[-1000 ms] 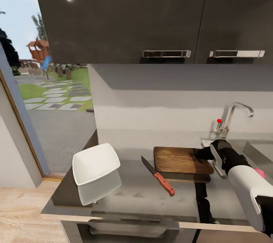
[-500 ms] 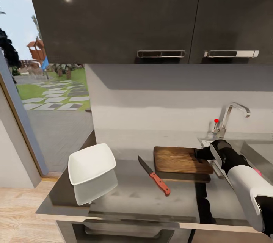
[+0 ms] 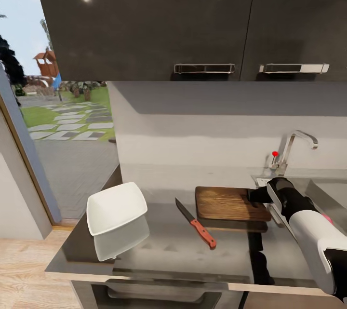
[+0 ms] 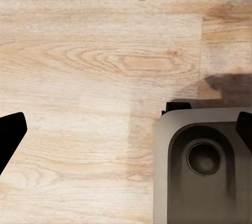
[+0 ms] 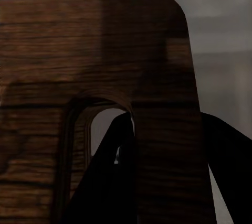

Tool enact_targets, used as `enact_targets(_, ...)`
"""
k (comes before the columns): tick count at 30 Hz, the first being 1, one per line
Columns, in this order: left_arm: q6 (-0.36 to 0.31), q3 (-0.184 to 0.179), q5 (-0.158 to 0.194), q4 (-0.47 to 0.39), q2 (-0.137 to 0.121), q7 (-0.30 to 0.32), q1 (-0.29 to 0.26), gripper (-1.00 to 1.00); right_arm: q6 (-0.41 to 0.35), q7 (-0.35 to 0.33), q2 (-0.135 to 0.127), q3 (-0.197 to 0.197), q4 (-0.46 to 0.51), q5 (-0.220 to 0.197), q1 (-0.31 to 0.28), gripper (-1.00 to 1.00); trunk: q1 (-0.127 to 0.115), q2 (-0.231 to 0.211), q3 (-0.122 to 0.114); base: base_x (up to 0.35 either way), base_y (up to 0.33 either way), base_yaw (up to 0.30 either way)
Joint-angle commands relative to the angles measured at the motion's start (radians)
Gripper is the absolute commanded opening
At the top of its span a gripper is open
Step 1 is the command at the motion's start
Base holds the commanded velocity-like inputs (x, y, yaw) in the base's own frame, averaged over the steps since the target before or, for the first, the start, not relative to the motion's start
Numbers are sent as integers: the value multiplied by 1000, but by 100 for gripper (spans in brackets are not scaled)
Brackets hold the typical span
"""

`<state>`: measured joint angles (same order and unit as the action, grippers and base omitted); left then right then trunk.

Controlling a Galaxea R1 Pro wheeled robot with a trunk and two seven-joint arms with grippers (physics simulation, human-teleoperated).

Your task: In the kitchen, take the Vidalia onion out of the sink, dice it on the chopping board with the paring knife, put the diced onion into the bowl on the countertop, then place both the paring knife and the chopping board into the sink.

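Observation:
The brown chopping board (image 3: 226, 203) is held just above the grey countertop (image 3: 168, 251), casting a shadow below it. My right gripper (image 3: 258, 197) is shut on the board's right end. In the right wrist view one finger (image 5: 113, 161) passes through the board's (image 5: 79, 51) slot hole and the other sits outside the edge. The red-handled paring knife (image 3: 196, 224) lies left of the board, and the white square bowl (image 3: 115, 208) sits further left. A pink bit of the onion (image 3: 328, 219) peeks out in the sink (image 3: 332, 186) behind my right arm. My left gripper (image 4: 126, 135) hangs open over the floor.
The chrome tap (image 3: 295, 147) with its red-tipped lever (image 3: 275, 154) stands behind the board's right end. Dark wall cabinets (image 3: 144, 20) hang overhead. The countertop ends at the left by a glass door to the garden. My base (image 4: 205, 166) shows on the wooden floor.
The view shifted a little early on: bowl, knife and tap slid left while the gripped board kept its place in the picture. Nothing has moved in the last half second.

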<state>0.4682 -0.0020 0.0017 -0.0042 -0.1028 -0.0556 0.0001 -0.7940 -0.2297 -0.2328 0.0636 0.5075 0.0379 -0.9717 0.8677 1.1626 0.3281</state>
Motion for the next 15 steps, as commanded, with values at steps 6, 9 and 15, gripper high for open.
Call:
enact_targets(6,3,-1,0,0,0,-3,0,100,-2,-4,1,1,-30,31,0,-100,0,0,1,0,0,0)
enact_targets(9,3,-1,0,0,0,-3,0,100,-2,-4,1,1,-30,31,1,-100,0,0,1,0,0,0)
enact_targets(15,3,-1,0,0,0,-3,0,100,22,-4,2,1,-57,31,1,-100,0,0,1,0,0,0)
